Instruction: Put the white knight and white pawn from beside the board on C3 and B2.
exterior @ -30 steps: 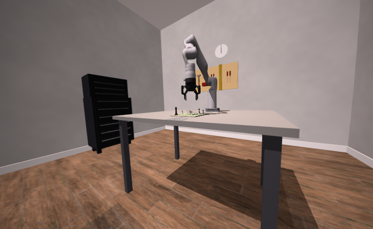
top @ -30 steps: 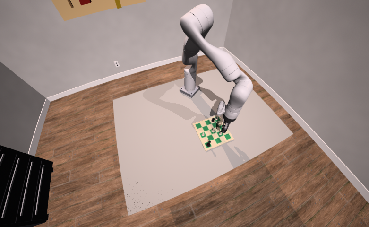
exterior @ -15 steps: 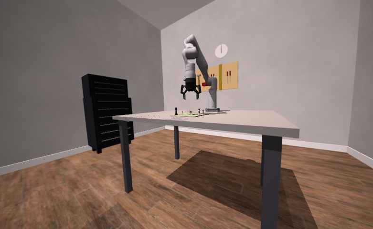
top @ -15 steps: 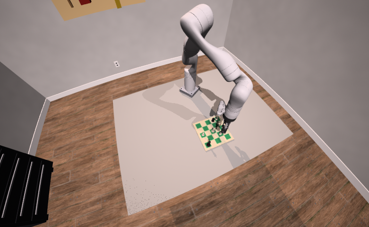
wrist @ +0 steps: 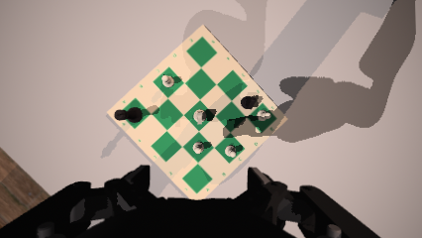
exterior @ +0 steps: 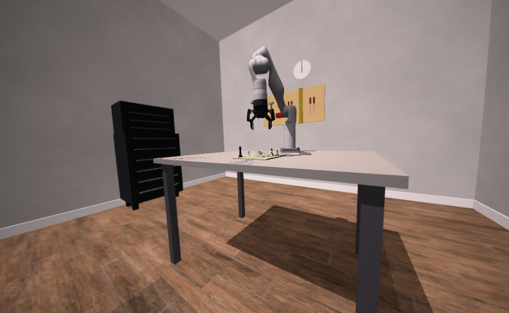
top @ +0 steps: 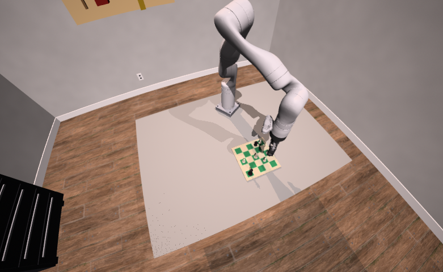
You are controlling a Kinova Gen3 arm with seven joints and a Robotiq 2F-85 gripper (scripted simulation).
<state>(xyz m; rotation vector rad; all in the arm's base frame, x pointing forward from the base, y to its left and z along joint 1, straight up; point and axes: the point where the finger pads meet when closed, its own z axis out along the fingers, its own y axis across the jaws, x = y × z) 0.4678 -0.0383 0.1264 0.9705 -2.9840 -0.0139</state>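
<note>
The small green and cream chessboard (wrist: pixel 198 109) lies on the table, turned cornerwise in the wrist view. A white piece that looks like the knight (wrist: pixel 199 116) stands upright on the centre green square. A small white pawn (wrist: pixel 198 147) stands upright on the green square diagonally next to it, nearest my fingers. My gripper (wrist: pixel 199 177) is open and empty, well above the near corner of the board. It also shows in the top and exterior views (top: pixel 271 148) (exterior: pixel 261 120). The board's edge letters are too small to read.
More white pieces (wrist: pixel 168 80) (wrist: pixel 230 151) (wrist: pixel 263 115) and two black pieces (wrist: pixel 126 115) (wrist: pixel 248 102) stand upright on other squares. The arm's base (top: pixel 227 107) stands at the far side of the table. A black cabinet (exterior: pixel 146 150) stands off the table.
</note>
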